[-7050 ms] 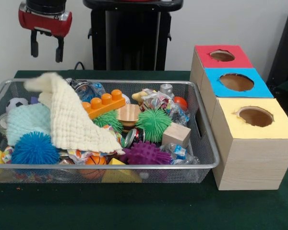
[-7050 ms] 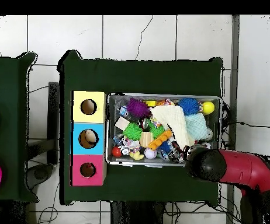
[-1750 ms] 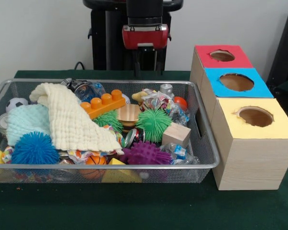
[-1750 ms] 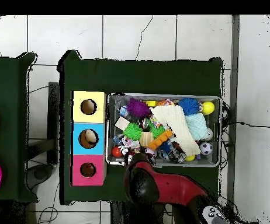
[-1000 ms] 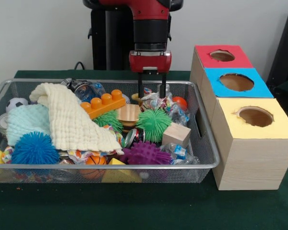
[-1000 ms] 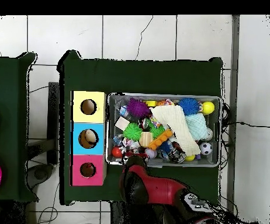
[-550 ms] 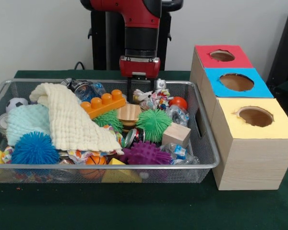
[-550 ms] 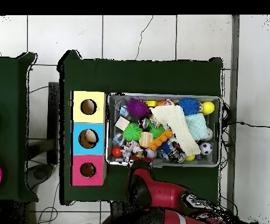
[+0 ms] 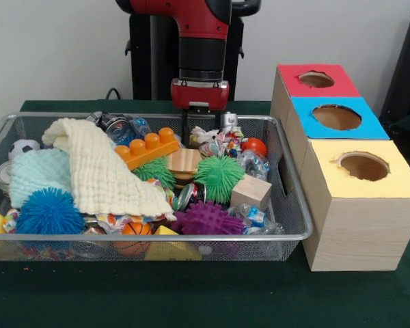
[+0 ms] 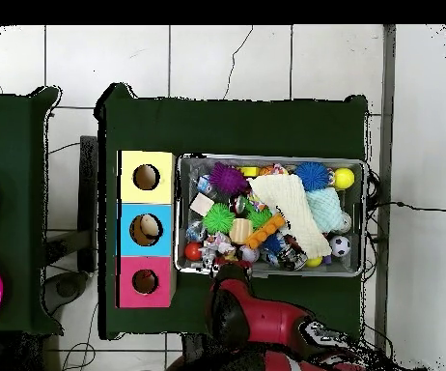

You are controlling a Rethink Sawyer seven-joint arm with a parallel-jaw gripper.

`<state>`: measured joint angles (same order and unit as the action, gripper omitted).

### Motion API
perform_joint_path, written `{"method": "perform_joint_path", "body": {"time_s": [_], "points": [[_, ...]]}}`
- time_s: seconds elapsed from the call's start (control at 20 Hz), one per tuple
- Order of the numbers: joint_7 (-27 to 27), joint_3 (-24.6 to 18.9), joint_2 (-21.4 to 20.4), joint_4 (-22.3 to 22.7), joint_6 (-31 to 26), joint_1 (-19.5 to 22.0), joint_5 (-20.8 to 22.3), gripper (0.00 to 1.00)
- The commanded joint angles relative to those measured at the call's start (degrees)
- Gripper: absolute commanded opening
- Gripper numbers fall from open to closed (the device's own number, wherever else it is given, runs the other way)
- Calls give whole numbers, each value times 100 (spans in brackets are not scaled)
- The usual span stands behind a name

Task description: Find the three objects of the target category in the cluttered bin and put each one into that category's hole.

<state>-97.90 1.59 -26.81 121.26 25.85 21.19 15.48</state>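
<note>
The wire-mesh bin point(image 9: 157, 237) is full of clutter and also shows in the overhead view point(image 10: 265, 157). My gripper point(image 9: 199, 137) is open and reaches down into the bin's far side. One finger point(image 9: 184, 131) shows; the other is hidden behind the clutter. A pale yellow-tan soft toy point(image 9: 205, 134) lies right at the gripper, between the fingers. I see no orange tiger-striped toy. The red-topped box's hole point(image 9: 316, 79) is at the far right, apart from the gripper. In the overhead view the arm point(image 10: 236, 309) covers the gripper at the bin's lower edge.
The blue-topped box point(image 9: 336, 117) and the yellow-topped box point(image 9: 362, 166) stand in front of the red one. The bin holds a cream cloth point(image 9: 102, 171), a mint cloth point(image 9: 37, 174), green point(image 9: 220, 176), purple point(image 9: 206, 220) and blue point(image 9: 49, 212) spiky balls, an orange brick point(image 9: 147, 147) and a wooden cube point(image 9: 251, 191).
The gripper came from the picture's upper left to the bin's far middle. In the last second it has shifted a little left and lower, onto the pale toy.
</note>
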Motion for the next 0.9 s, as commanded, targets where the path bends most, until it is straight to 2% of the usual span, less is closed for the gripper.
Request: {"method": "perform_joint_path", "body": {"time_s": [0.05,0.3,0.65,0.9], "points": [[-433,112,242,-516,-1063,-7,-46,100],[-452,287,631,-660,-914,-204,-152,100],[-536,311,1055,-845,-734,-253,-100,100],[-558,483,1358,-949,-830,-330,-235,100]]}}
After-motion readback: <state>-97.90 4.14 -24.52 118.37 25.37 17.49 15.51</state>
